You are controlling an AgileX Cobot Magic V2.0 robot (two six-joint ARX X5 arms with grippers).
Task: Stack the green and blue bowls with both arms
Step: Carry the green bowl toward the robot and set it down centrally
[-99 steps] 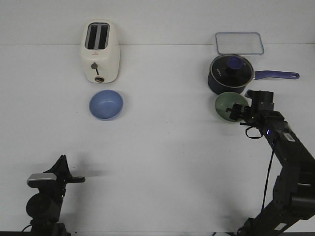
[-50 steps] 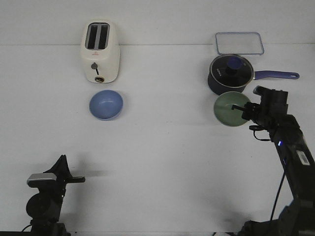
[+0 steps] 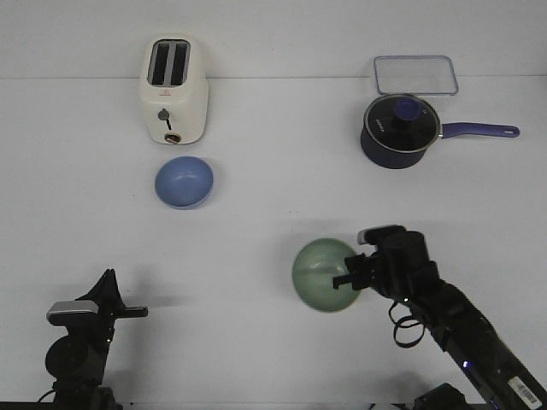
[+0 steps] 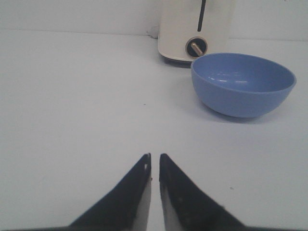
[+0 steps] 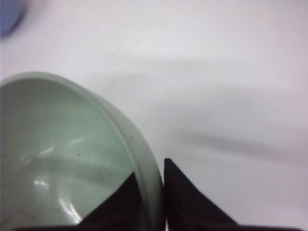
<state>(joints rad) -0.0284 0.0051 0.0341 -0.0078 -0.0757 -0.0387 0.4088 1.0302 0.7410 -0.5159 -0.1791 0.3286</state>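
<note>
The pale green bowl (image 3: 323, 275) is held by its rim in my right gripper (image 3: 350, 278), lifted and tilted over the front middle of the table. In the right wrist view the green bowl (image 5: 62, 154) has one finger inside the rim and one outside, with the right gripper (image 5: 155, 174) shut on it. The blue bowl (image 3: 184, 182) sits on the table in front of the toaster. It also shows in the left wrist view (image 4: 243, 84), well ahead of my left gripper (image 4: 155, 161), which is shut and empty. The left gripper (image 3: 130, 313) rests at the front left.
A cream toaster (image 3: 173, 90) stands behind the blue bowl. A dark navy saucepan (image 3: 400, 128) with a glass lid and blue handle sits at the back right, with a clear rectangular tray (image 3: 414, 74) behind it. The table (image 3: 273, 222) is white.
My right arm has carried the green bowl from beside the saucepan toward the front and to the left. The left arm and blue bowl have not moved.
</note>
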